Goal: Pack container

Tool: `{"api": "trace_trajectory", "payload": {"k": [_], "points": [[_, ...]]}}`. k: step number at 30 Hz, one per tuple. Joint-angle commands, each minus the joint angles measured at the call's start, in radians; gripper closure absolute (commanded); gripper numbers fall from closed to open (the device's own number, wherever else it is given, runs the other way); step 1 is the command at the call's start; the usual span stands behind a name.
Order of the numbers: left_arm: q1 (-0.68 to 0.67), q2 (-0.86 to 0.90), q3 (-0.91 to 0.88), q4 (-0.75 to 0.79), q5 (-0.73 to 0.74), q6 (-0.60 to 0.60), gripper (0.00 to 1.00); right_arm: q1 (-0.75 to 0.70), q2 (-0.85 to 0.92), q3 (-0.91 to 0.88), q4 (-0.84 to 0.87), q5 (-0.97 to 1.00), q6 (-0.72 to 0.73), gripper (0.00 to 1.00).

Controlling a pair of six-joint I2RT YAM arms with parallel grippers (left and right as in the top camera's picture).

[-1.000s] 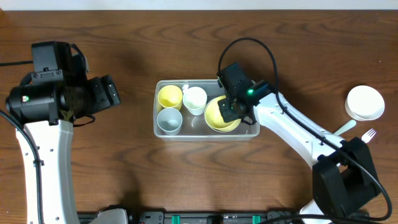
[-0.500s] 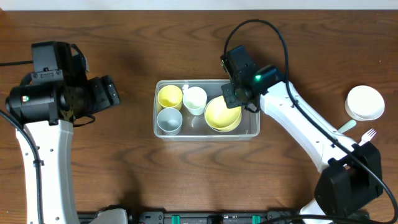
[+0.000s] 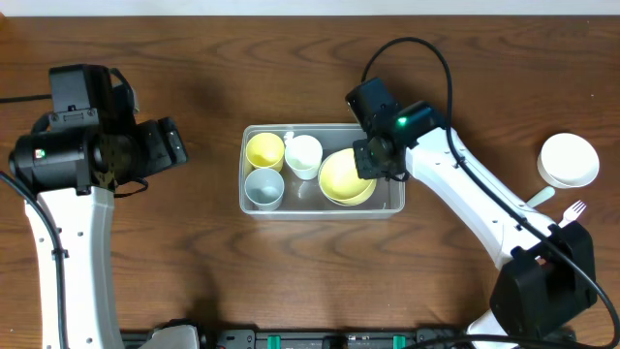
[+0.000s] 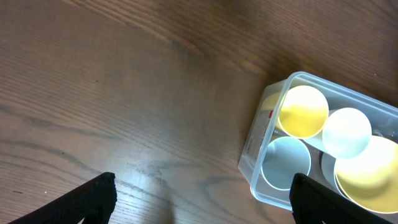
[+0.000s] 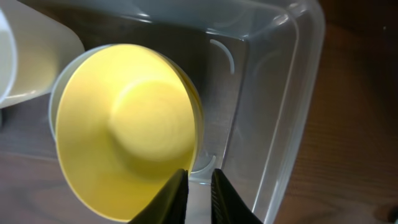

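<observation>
The clear plastic container sits mid-table, and also shows in the left wrist view and the right wrist view. It holds a yellow cup, a white cup, a pale blue cup and a yellow bowl. In the right wrist view the yellow bowl leans in the container's right end. My right gripper hovers over the bowl's right edge; seen from its wrist, the gripper has its fingers almost together with nothing between them. My left gripper is wide open and empty, left of the container.
A white bowl stands at the far right of the table. A white fork and a white spoon lie just below it. Bare wooden table surrounds the container.
My right gripper has moved from the yellow bowl's rim up and to the right, leaving the bowl mostly in view in the container. The left arm has not moved.
</observation>
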Motion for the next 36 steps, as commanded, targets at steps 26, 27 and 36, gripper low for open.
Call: {"api": "trace_trajectory", "payload": {"k": [26, 27, 36], "points": [[0.005, 0.006, -0.001, -0.007, -0.001, -0.009, 0.11, 0.000, 0.091, -0.041, 0.026, -0.064, 0.036, 0.93], [0.005, 0.006, -0.001, -0.007, -0.001, -0.009, 0.11, -0.001, 0.091, -0.041, 0.026, -0.063, 0.042, 0.94], [0.005, 0.006, -0.001, -0.007, -0.001, -0.009, 0.11, -0.002, 0.091, -0.041, 0.030, -0.040, 0.054, 0.99]]}}
